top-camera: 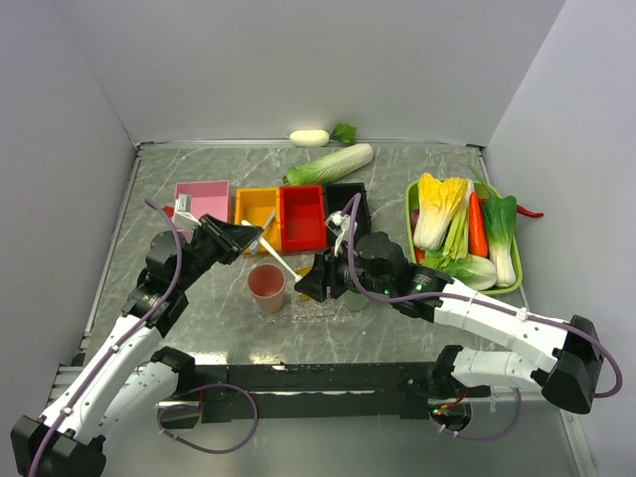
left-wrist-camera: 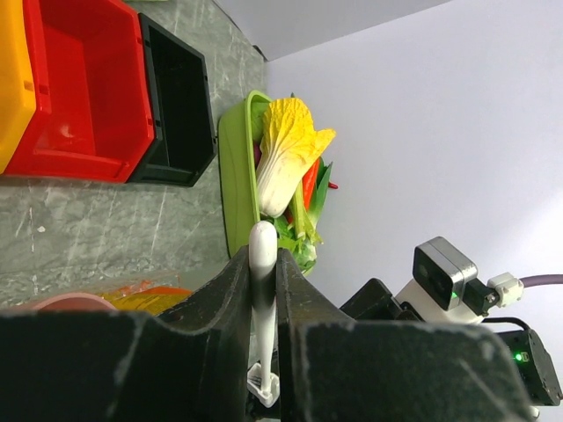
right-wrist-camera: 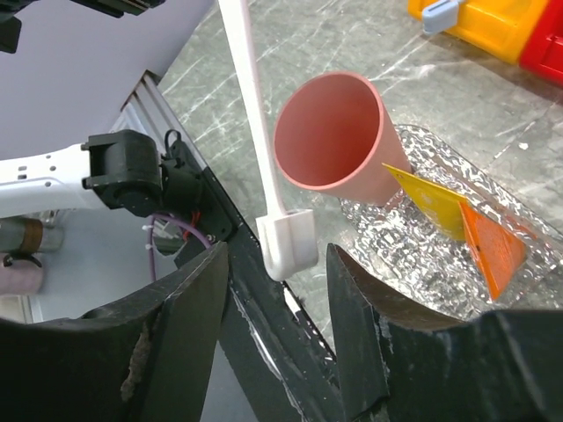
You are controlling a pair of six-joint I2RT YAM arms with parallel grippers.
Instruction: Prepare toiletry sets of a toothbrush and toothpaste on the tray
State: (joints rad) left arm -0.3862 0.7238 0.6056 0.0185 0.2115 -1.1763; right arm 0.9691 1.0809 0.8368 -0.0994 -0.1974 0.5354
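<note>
My left gripper [top-camera: 245,239] is shut on the handle of a white toothbrush [top-camera: 279,261], which slants down to the right over the pink cup [top-camera: 266,287]. In the left wrist view the toothbrush [left-wrist-camera: 263,259] stands pinched between both fingers. My right gripper [right-wrist-camera: 280,303] is open around the brush's head [right-wrist-camera: 287,243], with a gap on each side. Under it lies the clear speckled tray [right-wrist-camera: 413,264], seen from above [top-camera: 310,306]. On it rest a yellow toothpaste [right-wrist-camera: 431,204] and an orange one [right-wrist-camera: 493,252]. The pink cup [right-wrist-camera: 330,132] stands at the tray's end.
Pink [top-camera: 202,199], yellow [top-camera: 255,207], red [top-camera: 302,215] and black [top-camera: 347,202] bins line the back. A green vegetable tray [top-camera: 410,211] sits at the right. A cabbage [top-camera: 331,164] and white radish [top-camera: 309,137] lie by the far wall. A greyish cup [top-camera: 356,299] stands under the right arm.
</note>
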